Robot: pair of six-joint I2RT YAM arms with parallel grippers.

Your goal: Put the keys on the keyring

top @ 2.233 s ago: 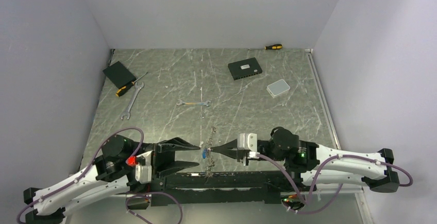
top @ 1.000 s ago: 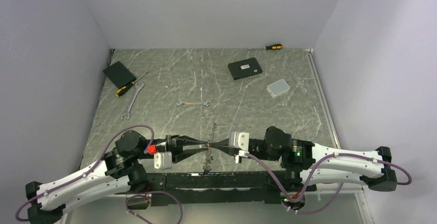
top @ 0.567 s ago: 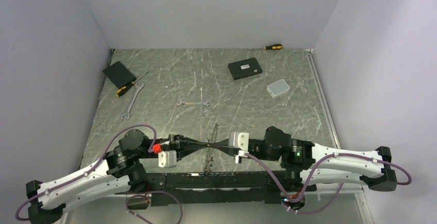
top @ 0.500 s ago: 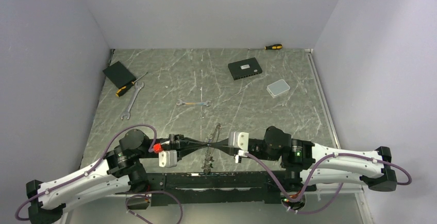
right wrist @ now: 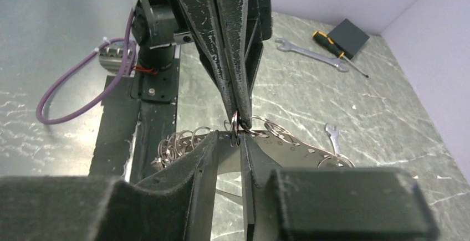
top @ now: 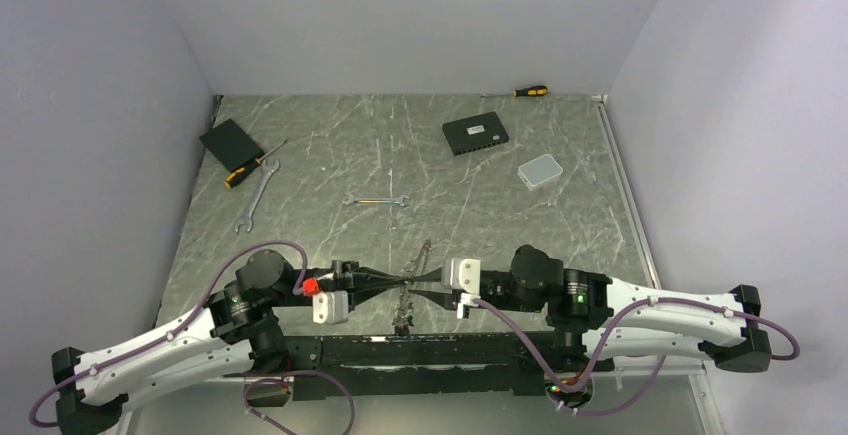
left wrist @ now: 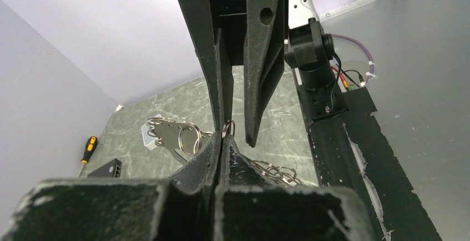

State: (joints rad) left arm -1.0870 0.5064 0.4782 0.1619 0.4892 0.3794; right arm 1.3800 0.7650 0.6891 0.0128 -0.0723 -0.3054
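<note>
The keyring [top: 403, 310] is a silvery bunch of linked rings hanging between both grippers near the table's front edge. With it hangs a flat grey plate [right wrist: 310, 153] pierced with holes. I cannot make out the keys in the bunch. My left gripper [left wrist: 223, 137] is shut on one small ring [left wrist: 228, 128] at its tips. My right gripper [right wrist: 231, 136] faces it tip to tip. Its jaws stand a little apart, with that same small ring [right wrist: 235, 126] in the gap against one finger. More rings [left wrist: 271, 170] dangle below.
Two spanners [top: 256, 195] [top: 376, 199] lie mid-table. At the back left are a black box [top: 230, 141] and a yellow-handled screwdriver [top: 243, 170]. A black device [top: 475, 134], a white box [top: 540, 170] and another screwdriver [top: 531, 90] lie at the back right. The arms' black base rail [top: 450, 350] runs under the bunch.
My left gripper came in from the left and closed on the small ring. My right gripper, shut on the bunch before, has just parted its jaws slightly.
</note>
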